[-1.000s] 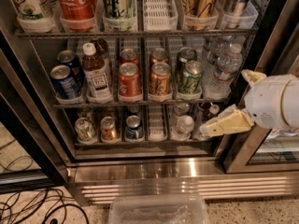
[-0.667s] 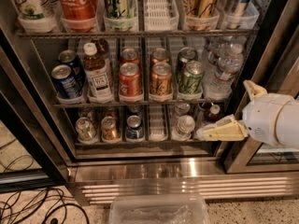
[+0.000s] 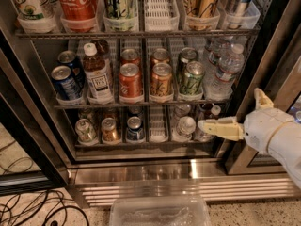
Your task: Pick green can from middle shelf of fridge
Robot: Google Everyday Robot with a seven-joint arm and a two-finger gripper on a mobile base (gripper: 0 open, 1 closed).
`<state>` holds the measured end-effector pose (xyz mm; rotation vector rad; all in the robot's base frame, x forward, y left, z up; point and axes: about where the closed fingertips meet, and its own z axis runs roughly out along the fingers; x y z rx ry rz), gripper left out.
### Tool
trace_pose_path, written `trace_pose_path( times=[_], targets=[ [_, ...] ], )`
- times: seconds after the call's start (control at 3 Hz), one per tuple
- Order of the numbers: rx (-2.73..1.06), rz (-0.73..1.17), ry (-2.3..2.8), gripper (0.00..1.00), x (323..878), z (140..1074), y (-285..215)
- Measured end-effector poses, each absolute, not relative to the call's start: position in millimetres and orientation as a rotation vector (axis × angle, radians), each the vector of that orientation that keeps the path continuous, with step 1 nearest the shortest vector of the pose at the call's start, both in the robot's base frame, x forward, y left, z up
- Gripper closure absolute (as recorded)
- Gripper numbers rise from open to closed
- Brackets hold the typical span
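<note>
The green can (image 3: 192, 79) stands upright at the front of its lane on the middle shelf (image 3: 141, 102) of the fridge (image 3: 141, 171), right of an orange can (image 3: 161, 80). A second green can (image 3: 186, 58) stands behind it. My gripper (image 3: 230, 109) is at the lower right, outside the fridge, level with the lower shelf. It is below and to the right of the green can and apart from it. It is open and empty, with one finger (image 3: 220, 127) pointing left and the other finger (image 3: 261, 98) pointing up.
On the middle shelf are blue cans (image 3: 65, 83), a tea bottle (image 3: 97, 76), red cans (image 3: 130, 80) and water bottles (image 3: 226, 69). The upper shelf holds tall cans and bottles. The lower shelf holds several small cans. A clear plastic bin (image 3: 160, 211) and cables (image 3: 28, 208) lie on the floor.
My gripper has dropped lower and its left-pointing finger has levelled out. The cans on the shelves have not moved.
</note>
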<state>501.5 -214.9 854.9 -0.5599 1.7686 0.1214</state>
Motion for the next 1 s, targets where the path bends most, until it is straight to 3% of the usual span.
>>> trace_pose_path(
  times=[0.67,1.0],
  targets=[
    [-0.539,0.214,1.662,0.00,512.7,871.1,-158.4],
    [-0.539,0.214,1.662,0.00,512.8,871.1,-158.4]
  ],
)
